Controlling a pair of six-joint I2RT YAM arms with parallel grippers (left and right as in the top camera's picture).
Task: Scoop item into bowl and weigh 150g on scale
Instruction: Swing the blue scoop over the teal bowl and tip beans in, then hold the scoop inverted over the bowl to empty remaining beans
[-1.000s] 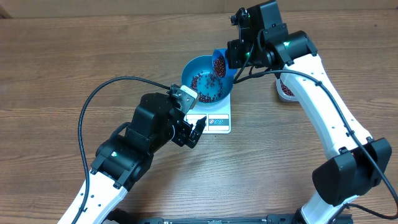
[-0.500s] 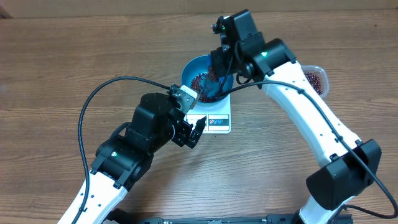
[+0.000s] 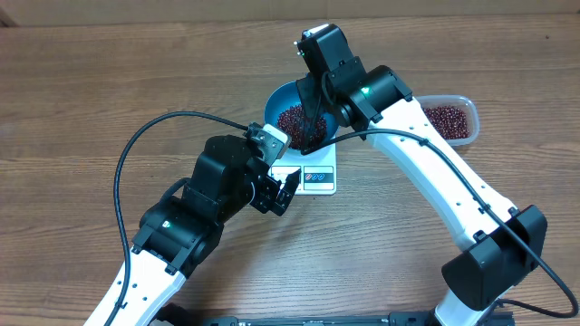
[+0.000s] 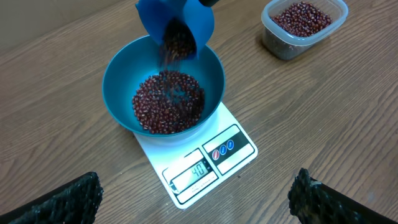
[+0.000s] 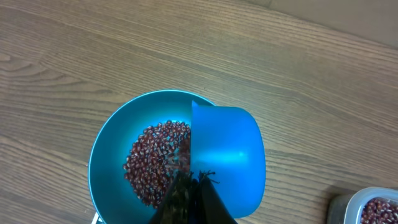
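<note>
The blue bowl stands on the white scale, whose display shows 40. A heap of red-brown beans lies in the bowl. Above its far rim, the small blue scoop is tipped mouth down and beans fall from it. My right gripper is shut on the scoop over the bowl. My left gripper hangs open and empty just in front of the scale. In the overhead view the right arm covers part of the bowl, and the left gripper sits beside the scale.
A clear plastic tub with more beans stands to the right of the bowl, also visible as the tub at the back right. A black cable loops over the table left of the left arm.
The right arm has shifted slightly left over the bowl. The scoop is now tipped and pouring, and the heap in the bowl has grown. The left arm has not moved.
</note>
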